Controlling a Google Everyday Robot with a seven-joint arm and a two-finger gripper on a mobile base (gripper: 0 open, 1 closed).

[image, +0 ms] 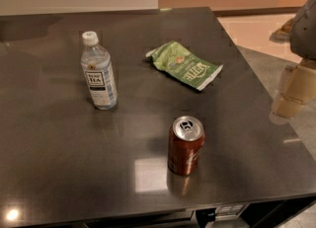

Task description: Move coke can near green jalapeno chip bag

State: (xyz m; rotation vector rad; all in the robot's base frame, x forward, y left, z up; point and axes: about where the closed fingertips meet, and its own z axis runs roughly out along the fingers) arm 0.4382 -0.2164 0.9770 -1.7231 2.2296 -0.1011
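Note:
The coke can [186, 144] stands upright on the dark table [59, 153], near the front and right of centre. It is dark red-brown with a silver top and pull tab. The green jalapeno chip bag [185, 64] lies flat farther back, above the can in the view, with a clear gap between them. My gripper [292, 94] hangs at the right edge of the view, beyond the table's right side, well apart from the can and the bag and holding nothing.
A clear tea bottle [98, 71] with a white cap stands upright at the left middle of the table. The table's right edge runs diagonally close to the gripper. Light floor [252, 29] shows at the back right.

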